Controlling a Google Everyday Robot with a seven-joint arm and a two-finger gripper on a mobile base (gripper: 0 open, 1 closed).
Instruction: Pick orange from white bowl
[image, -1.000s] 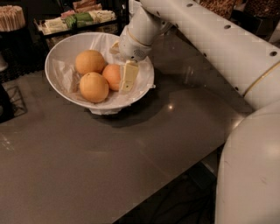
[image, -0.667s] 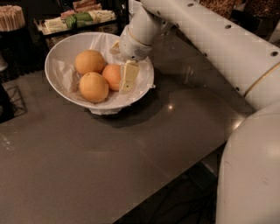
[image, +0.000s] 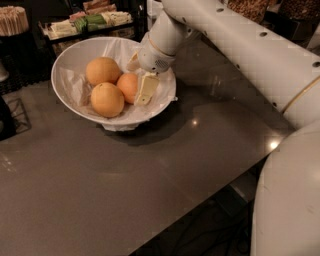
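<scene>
Reaching stage: gripper (image: 144, 87) inside white bowl (image: 67, 57), just beside orange (image: 127, 86). Grip state: part open, empty. Orange not lifted; pick & lift-out outstanding.

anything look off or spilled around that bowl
Nothing stands out. The white bowl sits upright on the table, with the orange and two paler fruits inside on crinkled paper, nothing spilled. The tool is down in the bowl, right beside the orange.

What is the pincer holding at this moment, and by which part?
Nothing yet. The pincer is down in the white bowl, close beside the orange, but no grip shows.
</scene>
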